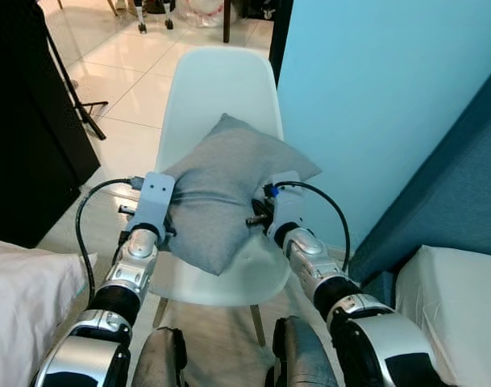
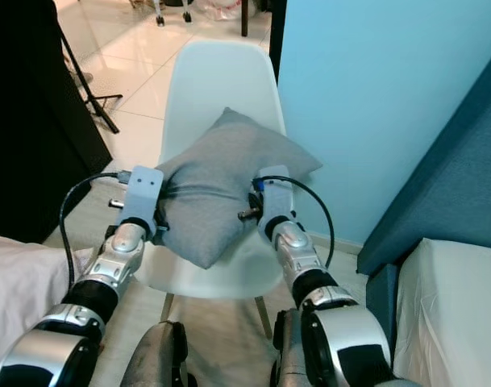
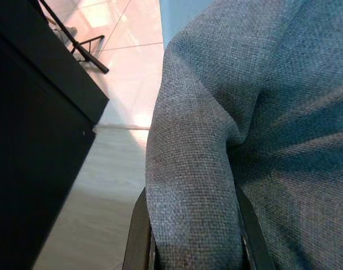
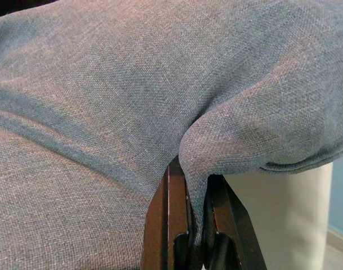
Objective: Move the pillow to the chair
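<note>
Both end effectors pinch the grey woven pillow (image 1: pixel 225 189), creasing it.

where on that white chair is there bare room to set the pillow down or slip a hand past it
Bare seat shows below the grey pillow, along the front rim of the white chair, and the backrest above the pillow is bare. The seat's middle is crowded: the pillow hangs over it, pinched by the left gripper and right gripper. The blue wall crowds the chair's right side.

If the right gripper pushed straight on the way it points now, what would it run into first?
The right gripper is already shut on a fold of the grey pillow, so more pillow fabric comes first. Beyond that probably lies the white chair, with its seat below and backrest ahead, though depth is unclear.
</note>
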`<state>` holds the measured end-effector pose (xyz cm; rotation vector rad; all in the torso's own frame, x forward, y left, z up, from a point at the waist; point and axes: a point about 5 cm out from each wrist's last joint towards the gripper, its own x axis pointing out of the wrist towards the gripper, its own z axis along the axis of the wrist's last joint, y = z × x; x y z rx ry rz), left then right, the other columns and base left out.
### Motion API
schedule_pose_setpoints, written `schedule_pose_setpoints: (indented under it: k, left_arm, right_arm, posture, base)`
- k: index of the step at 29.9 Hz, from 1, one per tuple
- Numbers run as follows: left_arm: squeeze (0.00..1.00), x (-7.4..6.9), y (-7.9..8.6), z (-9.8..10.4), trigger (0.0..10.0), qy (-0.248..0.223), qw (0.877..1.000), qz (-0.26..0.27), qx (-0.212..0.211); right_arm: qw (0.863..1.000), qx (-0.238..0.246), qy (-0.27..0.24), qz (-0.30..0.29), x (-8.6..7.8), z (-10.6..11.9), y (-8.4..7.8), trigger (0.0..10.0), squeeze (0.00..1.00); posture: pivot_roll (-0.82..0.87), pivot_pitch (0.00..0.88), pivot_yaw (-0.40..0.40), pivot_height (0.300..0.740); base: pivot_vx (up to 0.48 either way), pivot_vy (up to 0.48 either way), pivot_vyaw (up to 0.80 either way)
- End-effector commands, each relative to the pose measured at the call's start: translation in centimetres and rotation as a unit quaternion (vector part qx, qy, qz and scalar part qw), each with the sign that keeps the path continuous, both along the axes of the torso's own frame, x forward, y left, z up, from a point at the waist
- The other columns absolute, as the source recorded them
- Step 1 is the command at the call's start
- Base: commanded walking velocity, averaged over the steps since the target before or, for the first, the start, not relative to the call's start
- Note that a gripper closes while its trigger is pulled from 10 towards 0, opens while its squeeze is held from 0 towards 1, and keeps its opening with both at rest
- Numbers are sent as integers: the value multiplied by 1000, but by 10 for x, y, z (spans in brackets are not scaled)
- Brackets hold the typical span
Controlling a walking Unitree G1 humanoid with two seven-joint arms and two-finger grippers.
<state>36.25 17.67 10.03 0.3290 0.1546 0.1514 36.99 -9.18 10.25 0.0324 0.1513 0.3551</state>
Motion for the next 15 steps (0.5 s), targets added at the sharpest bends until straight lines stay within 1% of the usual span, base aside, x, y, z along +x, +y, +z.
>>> schedule_pose_setpoints:
  k: [1, 6, 7, 9, 10, 11, 12, 13, 14, 15]
  left_arm:
    - [0, -2, 34, 5, 10000, -15, 997, 72, 25]
    - [0, -2, 31, 5, 10000, -17, 997, 69, 17]
    - [1000, -1, 24, 5, 10000, -30, 998, 52, -19]
    - [1000, -1, 24, 5, 10000, -30, 998, 52, -19]
    - [1000, -1, 17, 5, 10000, -41, 997, 37, -50]
    - [1000, -1, 17, 5, 10000, -41, 997, 37, -50]
    - [1000, -1, 14, 6, 10000, -51, 996, 28, -70]
    - [1000, -2, 13, 5, 10000, -56, 995, 26, -77]
    - [1000, -2, 13, 5, 10000, -56, 995, 26, -77]
    - [1000, -3, 13, 4, 10000, -57, 995, 28, -76]
  right_arm:
    - [999, -1, -16, -49, 4, 4, -22, 10000, 0]
    - [999, -4, -21, -50, 3, 4, -23, 10000, 0]
    - [997, -6, -37, -68, 4, 7, -28, 10000, 0]
    - [997, -6, -37, -68, 4, 7, -28, 10000, 0]
    - [994, -2, -56, -93, 5, 11, -36, 10000, 1000]
    - [994, -2, -56, -93, 5, 11, -36, 10000, 1000]
    - [991, -7, -70, -114, 6, 14, -43, 10000, 1000]
    - [988, -17, -72, -132, 6, 14, -49, 10000, 1000]
    - [988, -17, -72, -132, 6, 14, -49, 10000, 1000]
    - [987, -27, -70, -143, 6, 13, -53, 10000, 1000]
  posture:
    - [22, 194, -76, 597]
    - [21, 192, -76, 597]
    - [18, 186, -77, 597]
    - [18, 186, -77, 597]
    - [16, 182, -77, 597]
    - [16, 182, -77, 597]
    - [14, 180, -80, 597]
    - [12, 177, -82, 597]
    - [12, 177, -82, 597]
    - [12, 176, -82, 597]
  base:
    - [0, 0, 0]
    - [0, 0, 0]
    - [0, 0, 0]
    - [0, 0, 0]
    - [0, 0, 0]
    - [0, 0, 0]
    - [0, 0, 0]
    - [0, 0, 0]
    - [0, 0, 0]
    - [0, 0, 0]
